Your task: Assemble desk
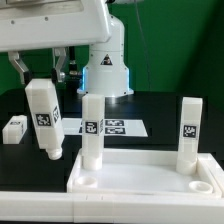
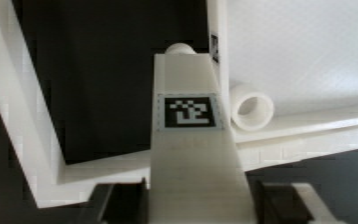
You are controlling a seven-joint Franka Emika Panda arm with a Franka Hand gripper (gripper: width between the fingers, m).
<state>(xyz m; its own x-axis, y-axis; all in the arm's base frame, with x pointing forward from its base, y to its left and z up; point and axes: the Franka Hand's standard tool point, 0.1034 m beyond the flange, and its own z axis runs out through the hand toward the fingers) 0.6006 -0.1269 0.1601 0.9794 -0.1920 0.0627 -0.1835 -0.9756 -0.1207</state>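
Note:
My gripper [image 1: 40, 78] is shut on the upper end of a white block leg [image 1: 42, 120] with a square marker. That leg hangs slightly tilted, its lower end well above the black table, at the exterior view's left of the tabletop [image 1: 150, 178]. Two legs stand upright in the white rimmed tabletop: one near its left corner [image 1: 92, 130], one near its right corner [image 1: 188, 135]. Another leg [image 1: 14, 128] lies on the table at the far left. In the wrist view the held leg [image 2: 194, 120] runs out from between the gripper [image 2: 197, 205] fingers, with the tabletop rim [image 2: 16, 90] and a round socket [image 2: 250, 108] beyond it.
The marker board [image 1: 118, 127] lies flat behind the tabletop. The robot's white base [image 1: 105, 70] stands at the back. A green backdrop closes the scene behind it.

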